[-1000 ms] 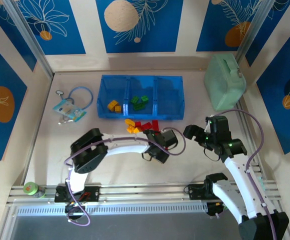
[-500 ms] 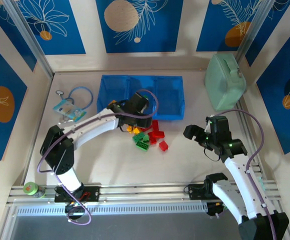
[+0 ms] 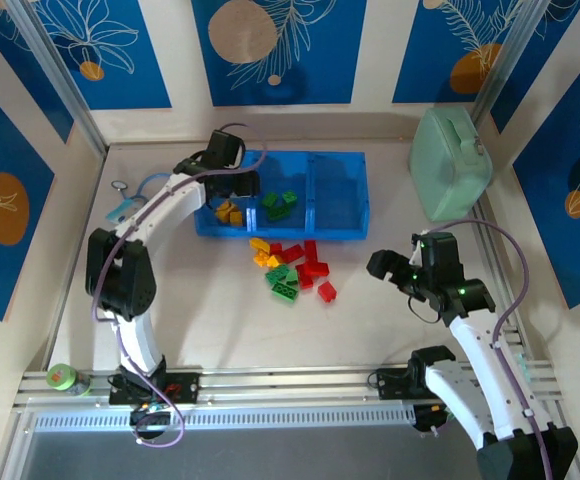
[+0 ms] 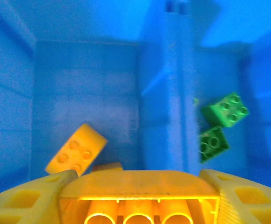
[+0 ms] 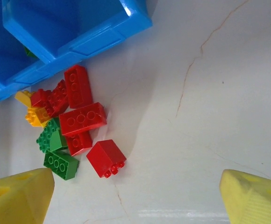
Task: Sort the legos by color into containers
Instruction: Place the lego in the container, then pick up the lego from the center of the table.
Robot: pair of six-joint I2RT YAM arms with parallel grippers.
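The blue tray [image 3: 355,222] lies at the back of the table. My left gripper [image 3: 237,192] hangs over its left compartment, shut on a yellow brick [image 4: 140,189] held across its fingers. Below it in that compartment lies another yellow brick [image 4: 75,154] [image 3: 228,211]. Past the divider [image 4: 173,93], three green bricks [image 4: 224,110] [image 3: 278,204] sit in the middle compartment. The right compartment [image 3: 338,190] holds nothing. A pile of red, green and yellow bricks [image 3: 292,268] [image 5: 82,119] lies on the table in front of the tray. My right gripper [image 3: 378,264] [image 5: 135,186] stands open, right of the pile.
A pale green lidded box [image 3: 450,165] stands at the back right. A blue cord with a small packet [image 3: 142,212] lies left of the tray. A green tape roll [image 3: 62,377] sits at the near left by the rail. Bare table lies right of the pile.
My left arm swung from the pile up and to the left, carrying the yellow brick over the tray's left compartment. The pile now shows uncovered. The right arm has not moved.
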